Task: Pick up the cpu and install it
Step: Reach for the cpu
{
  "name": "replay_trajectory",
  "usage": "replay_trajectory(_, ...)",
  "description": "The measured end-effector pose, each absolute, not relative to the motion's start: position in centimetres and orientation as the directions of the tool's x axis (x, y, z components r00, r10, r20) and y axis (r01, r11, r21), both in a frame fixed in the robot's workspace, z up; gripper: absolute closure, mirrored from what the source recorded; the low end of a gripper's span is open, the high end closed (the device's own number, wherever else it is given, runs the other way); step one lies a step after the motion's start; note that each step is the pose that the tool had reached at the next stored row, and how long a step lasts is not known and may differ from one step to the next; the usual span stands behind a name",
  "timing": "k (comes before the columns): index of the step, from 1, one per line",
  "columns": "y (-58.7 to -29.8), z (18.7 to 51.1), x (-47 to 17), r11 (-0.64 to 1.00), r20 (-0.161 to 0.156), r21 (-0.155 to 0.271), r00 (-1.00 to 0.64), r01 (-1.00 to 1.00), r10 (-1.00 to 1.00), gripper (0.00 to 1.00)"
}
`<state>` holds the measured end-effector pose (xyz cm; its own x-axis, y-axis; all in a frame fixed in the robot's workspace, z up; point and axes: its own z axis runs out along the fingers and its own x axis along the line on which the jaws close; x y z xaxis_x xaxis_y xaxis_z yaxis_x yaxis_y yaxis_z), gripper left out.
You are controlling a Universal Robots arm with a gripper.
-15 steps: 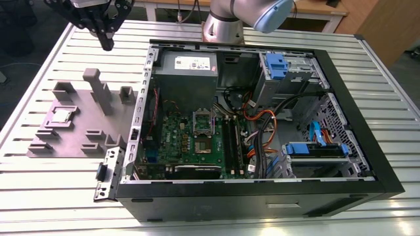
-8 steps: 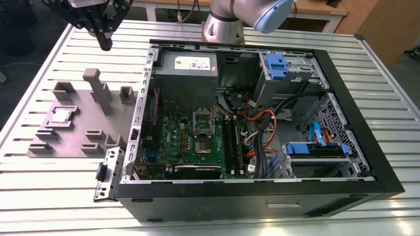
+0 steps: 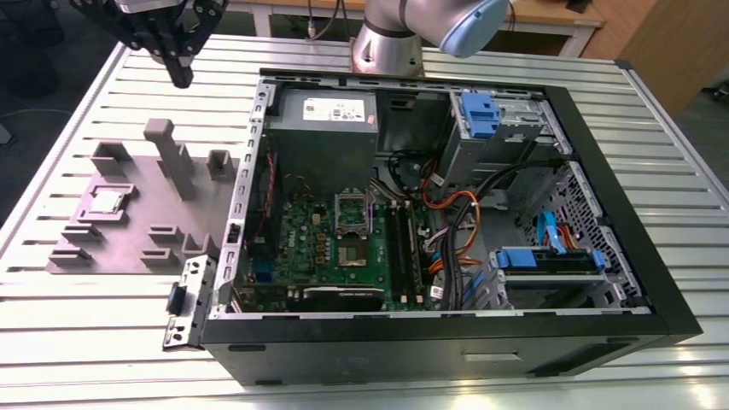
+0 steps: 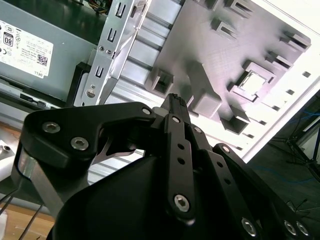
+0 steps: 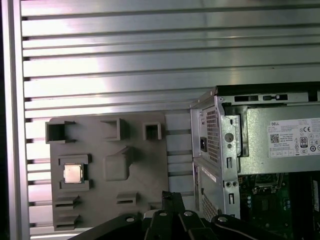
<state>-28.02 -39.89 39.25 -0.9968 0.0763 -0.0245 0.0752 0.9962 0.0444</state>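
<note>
The cpu (image 3: 108,201) is a small silver square lying flat in a recess of the grey-purple fixture plate (image 3: 142,243), on the exterior view's left. It also shows in both wrist views, as the cpu (image 4: 255,82) and the cpu (image 5: 73,173). My black gripper (image 3: 183,81) hangs well above the table, beyond the plate's far edge and apart from the chip. Its fingers look shut together with nothing between them, as the gripper (image 4: 175,97) and the gripper (image 5: 172,196) in the wrist views. The silver-framed socket (image 3: 351,229) sits on the green motherboard (image 3: 302,243) inside the open case.
The open black computer case (image 3: 592,171) fills the table's middle and right, with a grey power supply (image 3: 324,128), blue drive bays (image 3: 479,115) and orange cables. Raised blocks (image 3: 171,154) stand on the fixture plate. The arm's base (image 3: 387,51) stands behind the case.
</note>
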Motion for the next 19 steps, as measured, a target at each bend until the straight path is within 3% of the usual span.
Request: replay_trajectory(19, -39.89, 39.25, -28.47, 0.996, -0.025, 0.044, -0.997, 0.075, 0.076, 0.89)
